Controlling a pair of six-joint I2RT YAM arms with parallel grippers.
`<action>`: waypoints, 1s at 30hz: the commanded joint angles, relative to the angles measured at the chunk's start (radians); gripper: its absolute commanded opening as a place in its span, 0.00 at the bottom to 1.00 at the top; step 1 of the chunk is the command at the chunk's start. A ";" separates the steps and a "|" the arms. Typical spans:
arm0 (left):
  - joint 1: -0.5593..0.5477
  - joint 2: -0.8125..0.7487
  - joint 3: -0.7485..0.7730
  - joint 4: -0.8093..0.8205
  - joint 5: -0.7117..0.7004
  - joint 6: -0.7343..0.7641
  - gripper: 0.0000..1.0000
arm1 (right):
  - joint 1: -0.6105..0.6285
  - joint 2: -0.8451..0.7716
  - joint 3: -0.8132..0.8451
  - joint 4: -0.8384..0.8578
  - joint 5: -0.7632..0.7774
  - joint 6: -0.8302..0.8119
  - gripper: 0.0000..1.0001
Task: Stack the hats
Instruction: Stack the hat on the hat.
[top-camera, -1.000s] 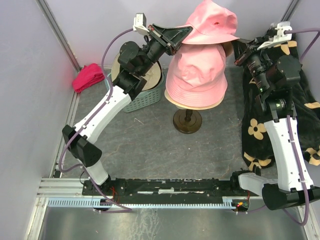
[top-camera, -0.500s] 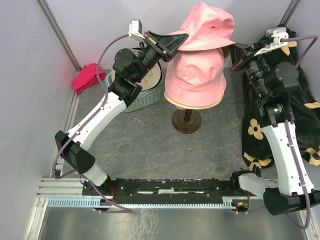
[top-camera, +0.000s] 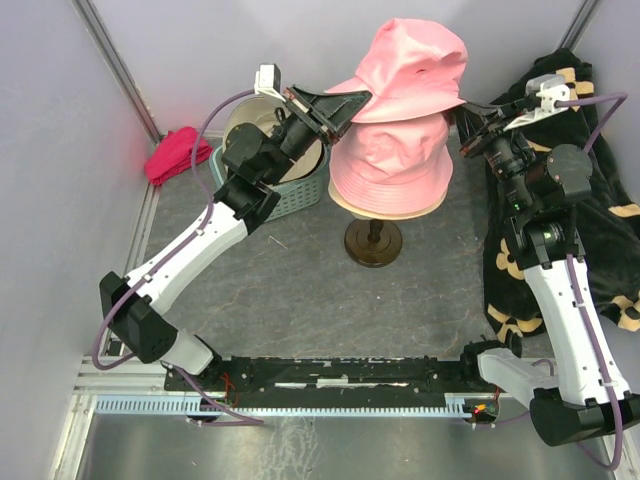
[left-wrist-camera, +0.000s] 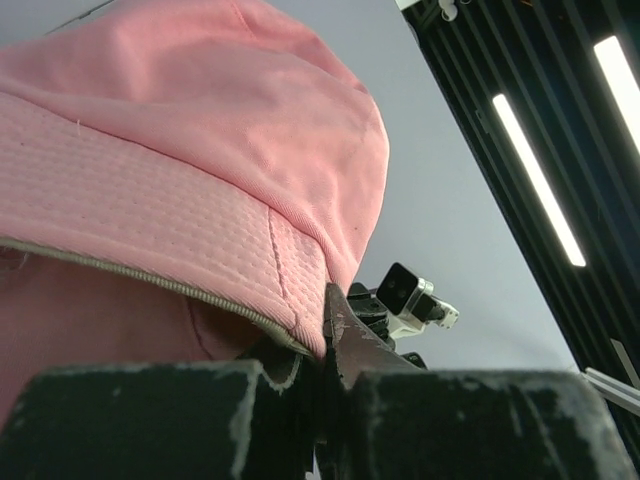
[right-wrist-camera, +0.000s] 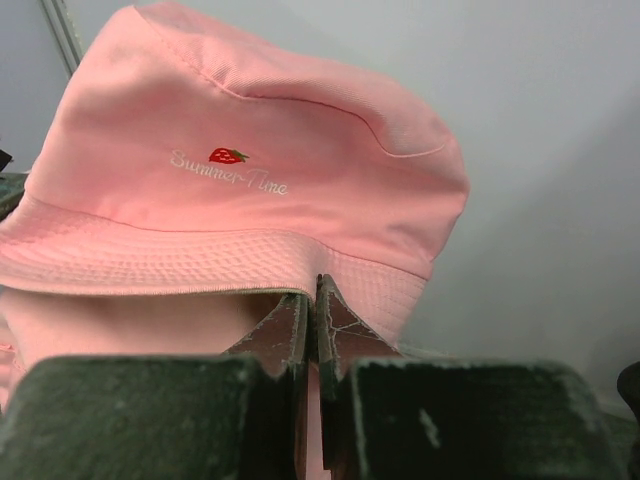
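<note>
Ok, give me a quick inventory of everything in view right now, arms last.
Pink hats: two; upper hat held above lower hat, which sits on the stand.
Cream brim: one, just under the lower hat.
Stand: one, dark brown base, centre.
Basket: one, teal, left of the stand.
Cream round item: one, in the basket, partly hidden.
Magenta cloth: one, far left.
Black flowered cloth: one, right side.
Left gripper: shut on the upper hat's brim.
Right gripper: shut on the brim's opposite side.
</note>
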 joint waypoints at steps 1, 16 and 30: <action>0.018 -0.156 -0.045 0.194 -0.098 -0.001 0.03 | -0.053 -0.050 -0.008 0.112 0.263 -0.046 0.03; -0.093 -0.270 -0.242 0.306 -0.343 0.017 0.03 | -0.052 -0.103 -0.067 0.155 0.270 -0.047 0.04; -0.130 -0.297 -0.317 0.309 -0.410 0.034 0.03 | -0.053 -0.143 -0.119 0.187 0.284 -0.049 0.06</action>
